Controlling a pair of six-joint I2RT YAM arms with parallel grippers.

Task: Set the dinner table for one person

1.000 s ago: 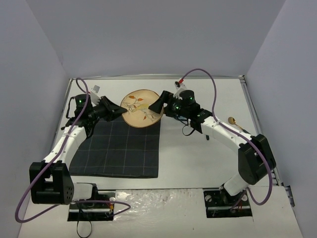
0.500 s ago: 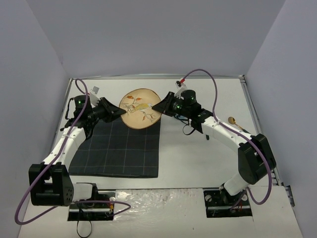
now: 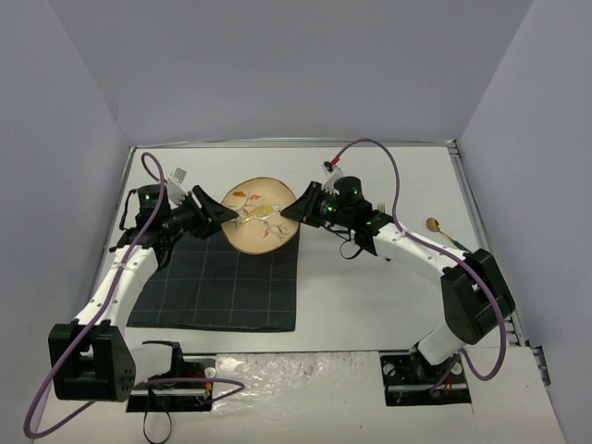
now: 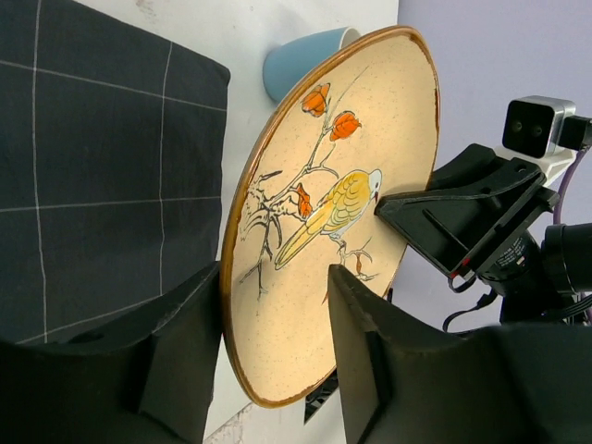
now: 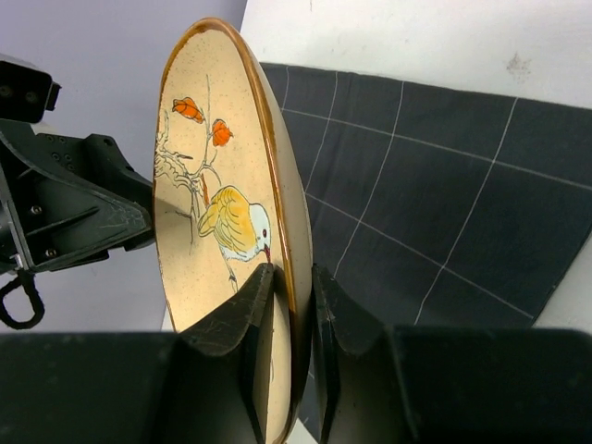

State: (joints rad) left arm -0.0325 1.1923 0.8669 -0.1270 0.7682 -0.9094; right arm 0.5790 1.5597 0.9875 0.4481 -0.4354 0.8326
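A tan plate (image 3: 262, 215) painted with a yellow bird hangs tilted above the far right corner of the dark checked placemat (image 3: 222, 277), which lies on the white dinner table (image 3: 370, 287). My right gripper (image 3: 289, 211) is shut on the plate's right rim; in the right wrist view both fingers press the plate (image 5: 199, 166) at the gripper (image 5: 294, 277). My left gripper (image 3: 222, 213) is open around the left rim. In the left wrist view there is a gap between the plate (image 4: 324, 185) and the right finger of the gripper (image 4: 277, 305).
A light blue cup (image 4: 301, 60) stands on the table beyond the plate, seen only in the left wrist view. A wooden spoon (image 3: 439, 228) lies near the table's right edge. Grey walls close in three sides.
My right gripper has shut on the plate's right rim and my left gripper has opened off the left rim. The plate has shifted slightly nearer, over the placemat corner.
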